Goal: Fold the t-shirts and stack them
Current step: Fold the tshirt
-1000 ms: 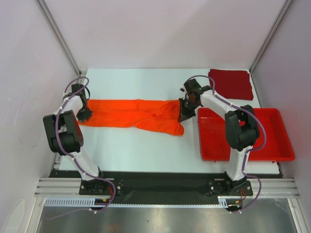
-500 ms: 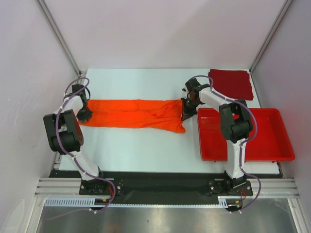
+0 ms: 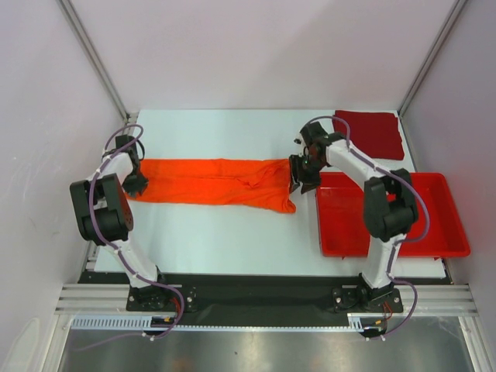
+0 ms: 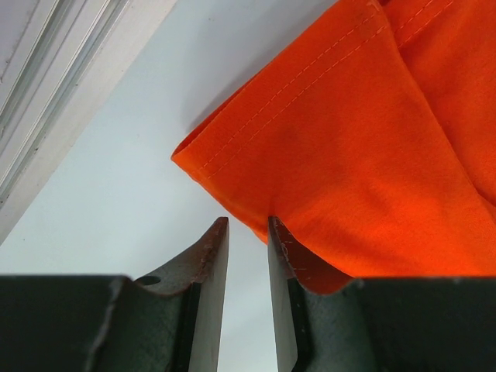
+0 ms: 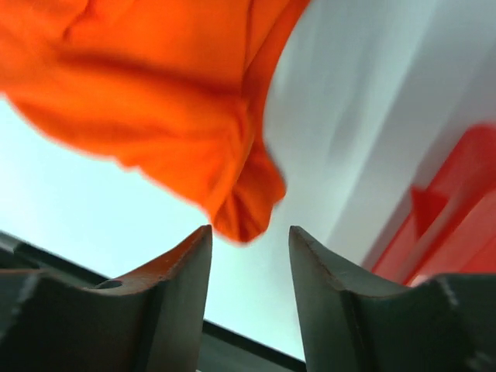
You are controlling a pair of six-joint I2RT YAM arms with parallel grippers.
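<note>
Fingers (image 4: 209, 263) of the left arm stand narrowly apart with only bare pale surface (image 3: 217, 232) showing in the slot between them. The stitched corner of the orange shirt (image 4: 349, 155) lies ahead of the left-hand one, the cloth's edge seemingly passing behind the right-hand one rather than into the slot. Fingers (image 5: 178, 279) of the right arm stand wider and hold nothing. A rounded nub of bunched orange cloth sits just ahead of the opening, roughly in line with its middle.

The risks look different at the two ends. On the left, a closing pinch could catch air or only the top layer of the doubled hem, because the corner is off to one side of the slot. On the right, the nub would probably be taken as a lump, and its creases carried into whatever fold follows. The red tray (image 3: 457, 249) also sits close by that wrist, so a sideways sweep might knock its rim. If only one end is caught, a lift would likely drag the shirt askew.

From above, the orange shirt lies as a long flat band across the far half of the surface, spanning from one arm to the other. Its left end is smooth. Its right end is wrinkled and sags into a lobe toward the near side. The dark red shirt (image 3: 370, 133) rests as a folded square in the far right corner, beyond the tray and well apart from the orange one.
</note>
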